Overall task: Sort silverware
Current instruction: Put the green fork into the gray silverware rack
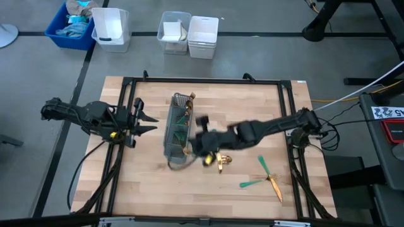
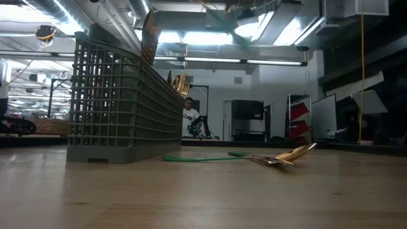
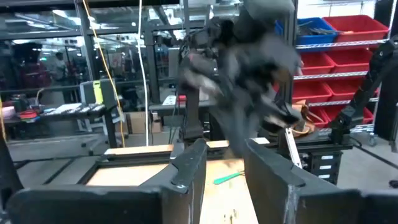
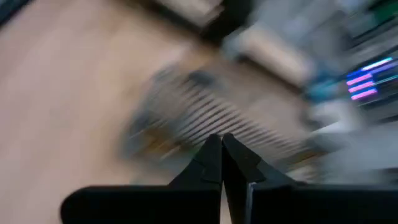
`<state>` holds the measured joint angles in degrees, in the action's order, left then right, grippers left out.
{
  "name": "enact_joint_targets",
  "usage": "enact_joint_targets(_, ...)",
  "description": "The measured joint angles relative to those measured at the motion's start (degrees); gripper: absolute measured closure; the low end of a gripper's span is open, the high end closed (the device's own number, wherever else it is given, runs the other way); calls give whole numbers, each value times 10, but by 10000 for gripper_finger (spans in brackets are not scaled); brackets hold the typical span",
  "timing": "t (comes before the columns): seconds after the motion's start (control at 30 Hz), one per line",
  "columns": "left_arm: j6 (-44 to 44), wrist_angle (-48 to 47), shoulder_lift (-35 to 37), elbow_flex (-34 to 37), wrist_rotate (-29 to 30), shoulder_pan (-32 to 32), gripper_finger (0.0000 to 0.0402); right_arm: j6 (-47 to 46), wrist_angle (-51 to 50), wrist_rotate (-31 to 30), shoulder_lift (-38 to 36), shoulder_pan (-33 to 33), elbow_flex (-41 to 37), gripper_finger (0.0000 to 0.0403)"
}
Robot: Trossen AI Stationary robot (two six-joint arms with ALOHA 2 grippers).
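The grey mesh caddy (image 1: 178,129) stands on the wooden table and shows large in the low view (image 2: 121,108). Several pieces of silverware stand in it, gold heads up (image 2: 149,35). A loose gold-headed piece (image 1: 221,162) lies right of the caddy. Others with teal handles (image 1: 252,183) lie near the right front, and also show in the low view (image 2: 286,156). My right gripper (image 1: 199,139) is blurred beside the caddy's right side. Its fingertips (image 4: 222,146) are together and I see nothing between them. My left gripper (image 1: 150,123) is open and empty left of the caddy.
A black frame (image 1: 126,82) borders the tabletop. Beyond the far edge stand a blue bin (image 1: 69,28) and white bins (image 1: 189,34). Bare wood lies in front of the caddy, toward the near edge (image 1: 189,195).
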<state>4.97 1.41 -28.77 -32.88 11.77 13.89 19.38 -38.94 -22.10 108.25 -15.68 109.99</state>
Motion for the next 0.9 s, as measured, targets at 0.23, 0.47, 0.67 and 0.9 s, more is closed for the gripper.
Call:
enact_joint_targets(0.23,20,-19,-7,0,0,0,304,146,212,19,2,99,9,398)
enact_joint_targets(0.47,32,-44,-14,0,0,0,304,171,285,92,7,211,8,398)
enact_joint_targets(0.67,58,-43,-22,0,0,0,304,176,330,157,40,280,9,400)
enact_joint_targets(0.9,57,-46,-35,0,0,0,304,186,391,247,103,307,8,399)
